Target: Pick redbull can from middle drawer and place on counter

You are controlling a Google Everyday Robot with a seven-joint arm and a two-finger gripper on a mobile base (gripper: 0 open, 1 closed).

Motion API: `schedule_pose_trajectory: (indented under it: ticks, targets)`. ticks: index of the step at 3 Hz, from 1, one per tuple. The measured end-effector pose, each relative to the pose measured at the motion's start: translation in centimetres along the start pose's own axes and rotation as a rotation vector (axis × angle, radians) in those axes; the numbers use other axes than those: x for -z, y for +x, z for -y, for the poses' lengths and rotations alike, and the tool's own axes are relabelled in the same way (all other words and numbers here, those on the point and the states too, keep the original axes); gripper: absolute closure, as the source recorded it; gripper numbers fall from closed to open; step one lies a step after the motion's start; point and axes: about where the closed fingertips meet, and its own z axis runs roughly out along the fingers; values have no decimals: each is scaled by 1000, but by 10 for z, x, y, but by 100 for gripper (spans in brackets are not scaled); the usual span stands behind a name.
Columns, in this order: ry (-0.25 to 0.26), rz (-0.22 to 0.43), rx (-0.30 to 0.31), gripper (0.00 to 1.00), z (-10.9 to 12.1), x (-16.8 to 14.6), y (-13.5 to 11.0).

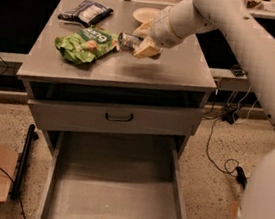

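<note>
Nearest to me, the wide, shallow grey metal middle drawer (111, 194) stands pulled out, and its flat floor has nothing on it. Above it is the closed grey drawer front (76, 116) with a dark loop handle. Then comes the counter (172, 76), the smooth, slightly shiny grey metal top of the cabinet.

The slim silvery redbull can (128, 41) is over the middle of the counter, at the gripper (142, 44), whose cream-coloured fingers are opening around its right end. The can lies on its side, long axis left to right, with the free end sticking out to the left of the gripper. A soft shadow on the metal below makes me judge that it hangs a little above the surface. So I think the can is being let go to drop onto bare counter.

The crinkled green snack bag (85, 43) is just beside the free end, so I would avoid that side. A round can on smooth metal may roll. Farther back are a dark glossy packet (87, 11) and a white bowl (142, 14).
</note>
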Motion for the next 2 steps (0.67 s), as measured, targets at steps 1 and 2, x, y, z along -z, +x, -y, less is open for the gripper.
schedule_pose_trajectory:
  ticks: [1,2]
  targets:
    - [-1,12,-13,36,1,-5,5]
    - [-1,12,-13,12,1,-5,5]
